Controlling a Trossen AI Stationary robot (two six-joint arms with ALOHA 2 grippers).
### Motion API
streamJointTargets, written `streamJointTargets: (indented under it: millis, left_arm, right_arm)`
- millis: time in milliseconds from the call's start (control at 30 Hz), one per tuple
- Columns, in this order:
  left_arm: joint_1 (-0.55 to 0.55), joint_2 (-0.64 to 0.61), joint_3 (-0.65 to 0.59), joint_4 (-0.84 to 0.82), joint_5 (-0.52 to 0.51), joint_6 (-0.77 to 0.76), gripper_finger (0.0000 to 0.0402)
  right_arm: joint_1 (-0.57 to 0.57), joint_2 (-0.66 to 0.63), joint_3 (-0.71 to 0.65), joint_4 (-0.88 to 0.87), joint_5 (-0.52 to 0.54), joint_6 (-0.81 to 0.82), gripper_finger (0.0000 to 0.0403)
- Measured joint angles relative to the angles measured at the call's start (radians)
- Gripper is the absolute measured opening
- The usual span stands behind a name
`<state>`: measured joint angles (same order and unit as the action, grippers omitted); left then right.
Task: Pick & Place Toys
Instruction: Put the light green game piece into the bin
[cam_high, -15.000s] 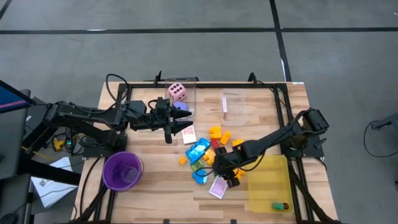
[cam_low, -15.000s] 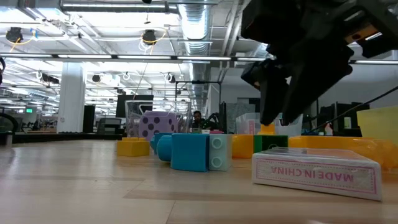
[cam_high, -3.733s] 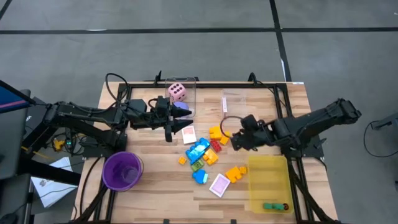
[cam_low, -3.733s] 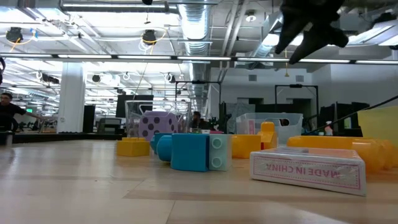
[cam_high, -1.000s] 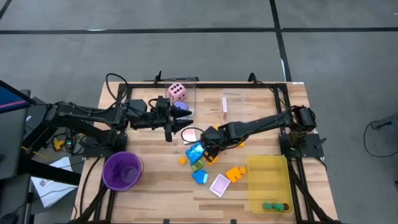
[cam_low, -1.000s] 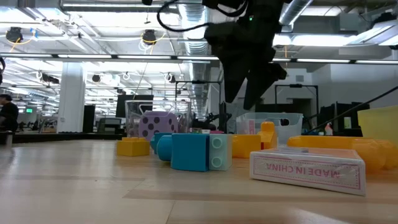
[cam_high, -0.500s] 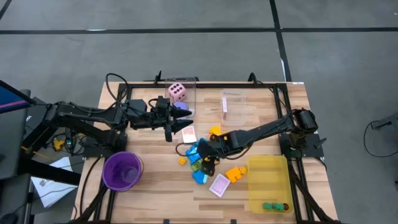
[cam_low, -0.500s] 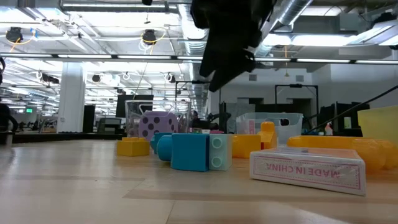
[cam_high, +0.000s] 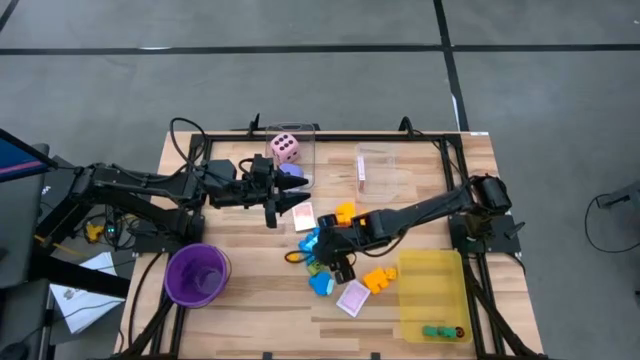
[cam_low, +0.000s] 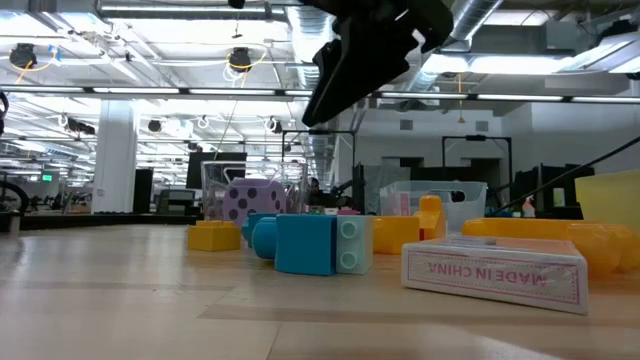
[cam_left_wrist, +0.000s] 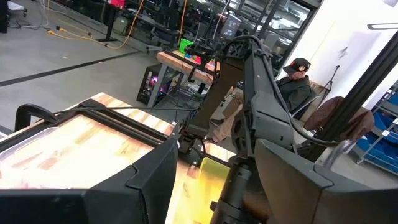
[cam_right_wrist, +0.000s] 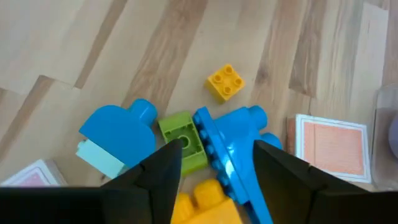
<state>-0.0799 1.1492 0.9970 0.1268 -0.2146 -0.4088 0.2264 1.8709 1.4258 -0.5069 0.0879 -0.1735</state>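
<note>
While the right gripper (cam_right_wrist: 211, 165) hangs with jaws parted over a green block (cam_right_wrist: 181, 142) wedged between blue blocks (cam_right_wrist: 233, 152), the left's jaws stand released.

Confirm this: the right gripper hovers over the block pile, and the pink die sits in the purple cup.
Not quite. The right gripper does hover over the block pile, but the high view shows the pink die in the clear box, not the purple cup.

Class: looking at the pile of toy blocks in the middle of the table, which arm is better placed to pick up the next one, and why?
The right. The right gripper hangs directly over the blue blocks and green block, fingers either side. The left gripper waits beside the clear box, away from the pile.
</note>
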Motion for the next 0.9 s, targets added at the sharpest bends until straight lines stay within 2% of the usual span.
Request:
streamJointTargets:
  millis: [133,300,500,667,767,900]
  left_arm:
    - [0.0,0.0,0.0,0.0,-0.004,0.0,0.0213]
    - [0.0,0.0,0.0,0.0,-0.004,0.0,0.0213]
    - [-0.001,0.0,0.0,0.0,-0.003,0.008,0.0213]
    - [-0.001,0.0,0.001,-0.031,-0.002,0.011,0.0213]
    - [-0.001,0.0,0.001,-0.08,-0.002,0.011,0.0213]
    - [-0.009,0.0,0.001,-0.137,0.002,0.003,0.0213]
  right_arm:
    - [-0.013,0.0,0.0,-0.004,-0.01,0.029,0.017]
    - [-0.023,0.0,0.0,-0.052,-0.01,0.192,0.0158]
    - [-0.016,0.0,0.0,-0.305,-0.01,0.324,0.0155]
    - [0.049,-0.011,-0.003,-0.46,0.015,0.381,0.0155]
    - [0.08,-0.076,-0.049,-0.452,0.09,0.437,0.0155]
    - [0.088,-0.207,-0.154,-0.352,0.115,0.559,0.0155]
